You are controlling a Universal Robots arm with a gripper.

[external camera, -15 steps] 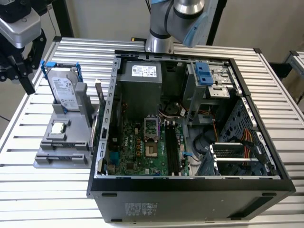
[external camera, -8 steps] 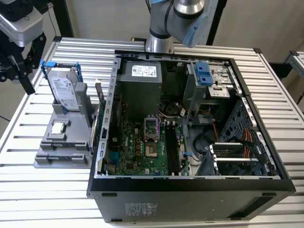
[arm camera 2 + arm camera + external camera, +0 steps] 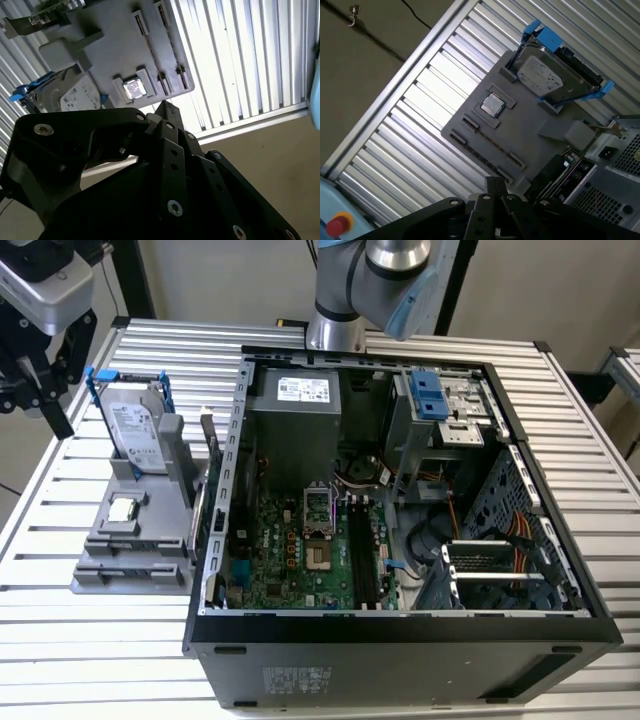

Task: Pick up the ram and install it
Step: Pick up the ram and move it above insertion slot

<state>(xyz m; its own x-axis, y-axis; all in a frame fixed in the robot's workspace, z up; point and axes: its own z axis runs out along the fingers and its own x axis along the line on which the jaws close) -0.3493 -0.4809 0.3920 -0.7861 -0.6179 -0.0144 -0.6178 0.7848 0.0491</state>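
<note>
The ram (image 3: pixel 211 452) is the thin dark sticks in the two long slots at the front of the grey holder (image 3: pixel 120 575). In the first wrist view the ram (image 3: pixel 568 167) shows on the holder (image 3: pixel 530 130), in plain sight. My gripper (image 3: pixel 45 405) hangs high at the exterior view's far left, above the table's edge. It is well apart from the ram and has nothing in it. Both wrist views look down past the gripper (image 3: pixel 165 107) (image 3: pixel 494 181) onto the holder. The long black memory slots (image 3: pixel 362 550) lie on the motherboard inside the case.
The open computer case (image 3: pixel 400 635) takes up the middle of the slatted table (image 3: pixel 50 500). On the holder a silver hard drive (image 3: pixel 135 430) leans in a blue bracket, with a small square processor chip (image 3: pixel 122 508) below it. The arm's base (image 3: pixel 345 300) stands behind the case.
</note>
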